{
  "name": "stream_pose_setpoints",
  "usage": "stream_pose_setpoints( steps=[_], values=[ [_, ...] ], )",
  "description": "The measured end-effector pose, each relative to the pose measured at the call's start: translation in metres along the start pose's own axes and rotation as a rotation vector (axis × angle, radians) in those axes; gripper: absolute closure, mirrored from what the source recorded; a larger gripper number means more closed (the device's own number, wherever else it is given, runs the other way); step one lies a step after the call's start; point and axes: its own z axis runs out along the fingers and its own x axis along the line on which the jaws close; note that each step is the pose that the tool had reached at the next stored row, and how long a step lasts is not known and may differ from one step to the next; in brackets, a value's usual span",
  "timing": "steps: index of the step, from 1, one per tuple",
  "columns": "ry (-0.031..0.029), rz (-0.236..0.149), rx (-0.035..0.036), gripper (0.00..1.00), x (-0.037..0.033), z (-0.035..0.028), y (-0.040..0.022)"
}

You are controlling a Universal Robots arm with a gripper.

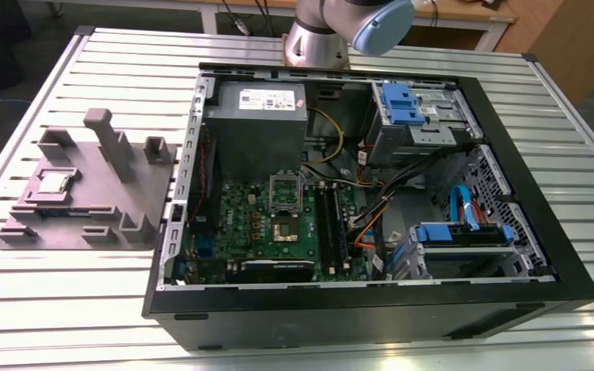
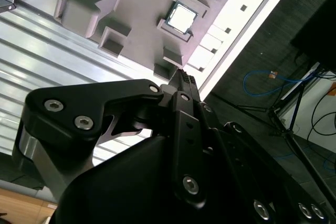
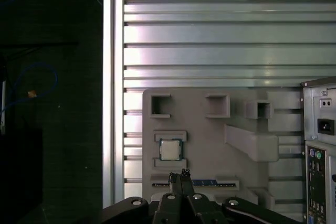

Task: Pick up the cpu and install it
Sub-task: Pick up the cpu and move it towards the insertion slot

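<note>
On the slatted metal table (image 1: 70, 309) we've got the grey moulded tray (image 1: 96, 193) sitting at the exterior view's left, just beside the open computer case (image 1: 380, 309) and outside it. The cpu (image 1: 52, 182) lies flat in a square pocket of that tray, shiny side up, on the side of the tray away from the case, so it's not yet picked up. In the first wrist view the gripper (image 3: 179, 174) has its two fingertips pressed together with nothing pinched between them. They sit near the cpu (image 3: 169, 150) but clear of it, over the cpu's end of the tray (image 3: 210, 129). The tips hang well above the tray. The second wrist view gives us the same story from another angle: the gripper (image 2: 184, 75) closed up, the cpu (image 2: 182, 17) in its pocket a little way beyond the tips. Inside the case, the green motherboard (image 1: 266, 239) lies flat, and the metal-framed socket (image 1: 285, 229) on it shows its dark centre. The big grey box with the white label (image 1: 261, 116) sits beside the board, on the side toward the arm (image 1: 323, 35), which rises at the far edge of the case.
</note>
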Motion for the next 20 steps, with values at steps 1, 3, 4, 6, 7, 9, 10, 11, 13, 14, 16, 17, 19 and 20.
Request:
stream_pose_setpoints(
  steps=[1, 3, 4, 6, 7, 9, 10, 11, 13, 14, 16, 17, 19, 20],
  values=[
    [-0.0001, 0.0, 0.0, 0.9, 0.0, 0.0, 0.0],
    [0.0, 0.0, 0.0, 0.9, 0.0001, 0.0, 0.0],
    [0.0, 0.0, 0.0, 0.9, 0.0001, 0.0, 0.0],
    [0.0, 0.0, 0.0, 0.9, 0.0001, 0.0, 0.0],
    [0.0, 0.0, 0.0, 0.9, 0.0001, 0.0, 0.0],
    [0.0, 0.0, 0.0, 0.9, 0.0001, 0.0, 0.0],
    [0.0, 0.0, 0.0, 0.9, 0.0002, 0.0, 0.0],
    [-0.0001, 0.0, 0.0, 0.89, 0.0002, 0.0, 0.0],
    [0.0, 0.0, 0.0, 0.84, 0.0002, 0.0, 0.0],
    [0.0, 0.0, 0.0, 0.77, 0.0002, 0.0, 0.0],
    [-0.0001, 0.0, -0.0001, 0.71, 0.0002, 0.0, 0.0],
    [0.0, 0.0, 0.0, 0.65, 0.0002, 0.0, 0.0],
    [0.0, 0.0, 0.0, 0.59, 0.0003, 0.0, 0.0],
    [0.0, 0.0, 0.0, 0.53, 0.0003, 0.0, 0.0]
  ],
)
